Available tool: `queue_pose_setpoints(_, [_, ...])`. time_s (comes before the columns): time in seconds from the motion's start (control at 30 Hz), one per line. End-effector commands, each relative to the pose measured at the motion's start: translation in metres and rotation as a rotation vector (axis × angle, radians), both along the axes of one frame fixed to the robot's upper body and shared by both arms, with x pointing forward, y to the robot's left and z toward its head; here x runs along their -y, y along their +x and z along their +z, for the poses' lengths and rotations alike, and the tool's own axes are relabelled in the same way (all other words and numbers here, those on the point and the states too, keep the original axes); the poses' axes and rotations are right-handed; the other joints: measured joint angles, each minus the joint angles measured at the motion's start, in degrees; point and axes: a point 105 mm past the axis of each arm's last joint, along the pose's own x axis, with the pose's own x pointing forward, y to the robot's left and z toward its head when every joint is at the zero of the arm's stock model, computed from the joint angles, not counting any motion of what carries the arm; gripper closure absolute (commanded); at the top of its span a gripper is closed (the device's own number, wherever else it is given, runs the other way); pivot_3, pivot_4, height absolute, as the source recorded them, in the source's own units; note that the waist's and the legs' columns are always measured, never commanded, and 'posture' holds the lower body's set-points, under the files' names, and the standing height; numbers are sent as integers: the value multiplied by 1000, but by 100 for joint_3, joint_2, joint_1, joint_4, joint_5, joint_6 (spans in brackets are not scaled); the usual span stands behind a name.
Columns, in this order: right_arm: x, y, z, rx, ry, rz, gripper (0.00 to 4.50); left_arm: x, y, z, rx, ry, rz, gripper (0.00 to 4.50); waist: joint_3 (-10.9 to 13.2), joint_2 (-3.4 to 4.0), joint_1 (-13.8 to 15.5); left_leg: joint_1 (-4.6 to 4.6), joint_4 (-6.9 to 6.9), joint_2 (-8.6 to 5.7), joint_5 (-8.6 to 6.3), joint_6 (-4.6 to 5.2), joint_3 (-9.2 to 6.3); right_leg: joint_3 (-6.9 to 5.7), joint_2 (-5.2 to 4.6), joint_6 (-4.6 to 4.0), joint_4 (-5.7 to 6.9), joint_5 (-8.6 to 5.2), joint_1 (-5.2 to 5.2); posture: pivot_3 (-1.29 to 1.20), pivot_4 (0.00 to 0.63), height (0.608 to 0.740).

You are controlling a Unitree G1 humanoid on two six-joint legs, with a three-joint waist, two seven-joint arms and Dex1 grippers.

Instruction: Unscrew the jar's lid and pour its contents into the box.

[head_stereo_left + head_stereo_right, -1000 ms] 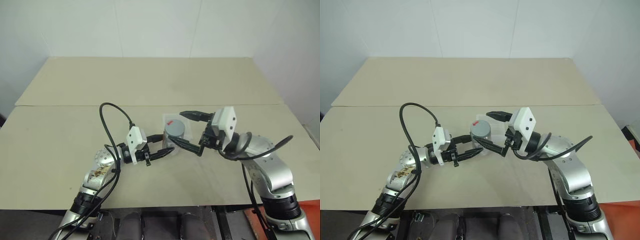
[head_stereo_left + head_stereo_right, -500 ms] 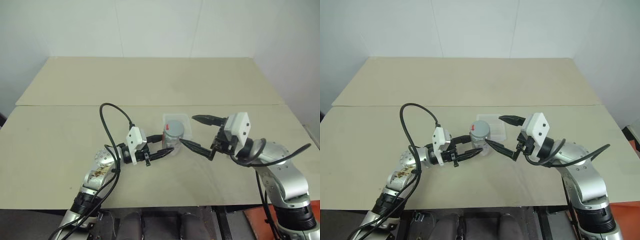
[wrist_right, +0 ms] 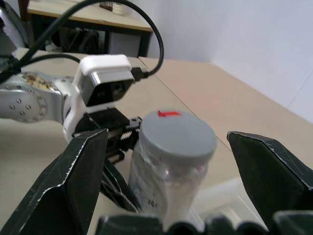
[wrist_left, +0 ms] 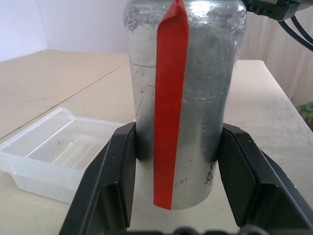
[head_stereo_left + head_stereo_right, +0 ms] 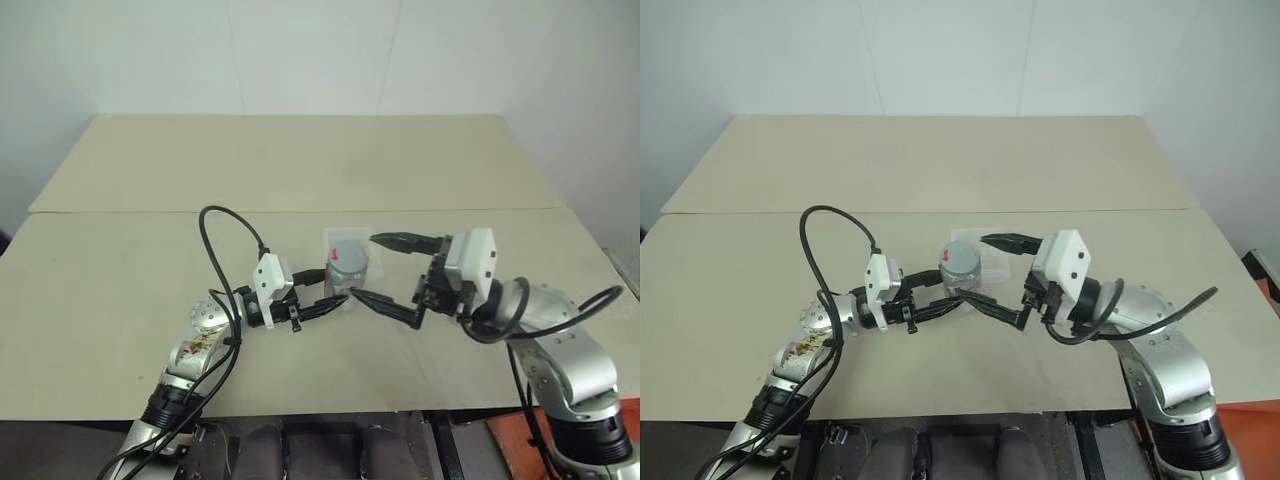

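The left arm is extended forward and inward, with the left gripper (image 5: pixel 335 298) held level and pointing toward the right side; its fingers (image 4: pixel 115 188) are clamped on the lower body of the jar (image 4: pixel 183 98). The right gripper (image 5: pixel 385 270) is held level and aimed leftward, its fingers (image 3: pixel 73 181) spread wide, one on either side of the lid (image 3: pixel 178 136) without contact.

A pale beige table (image 5: pixel 300 160), seamed across its middle, stands against plain white walls (image 5: pixel 300 50).

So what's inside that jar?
Can't tell. The lid sits on the jar, which the left gripper clamps, and the silvery wall with its red stripe hides the contents.
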Motion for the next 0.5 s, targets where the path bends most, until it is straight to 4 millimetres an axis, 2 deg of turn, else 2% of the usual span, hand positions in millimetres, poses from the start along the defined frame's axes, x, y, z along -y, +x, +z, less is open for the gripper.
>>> queue_pose_setpoints(0.03, [-9,10,9,55,7,-22,7,2,0,10,49,-8,-9,2386,0,0,-1,0,0,0,0,0,0,0,0,0,0,0,0,0,150,740])
queue_pose_setpoints(0.23, [-18,22,13,74,23,-42,7,2,0,10,50,-7,-10,2386,0,0,15,-3,0,-1,0,0,1,-2,0,0,-2,0,-1,0,150,740])
queue_pose_setpoints(0.5, [-15,22,11,51,21,-41,7,2,0,10,52,-11,-8,2386,0,0,7,-1,1,0,0,0,4,-3,0,0,1,0,-1,0,150,740])
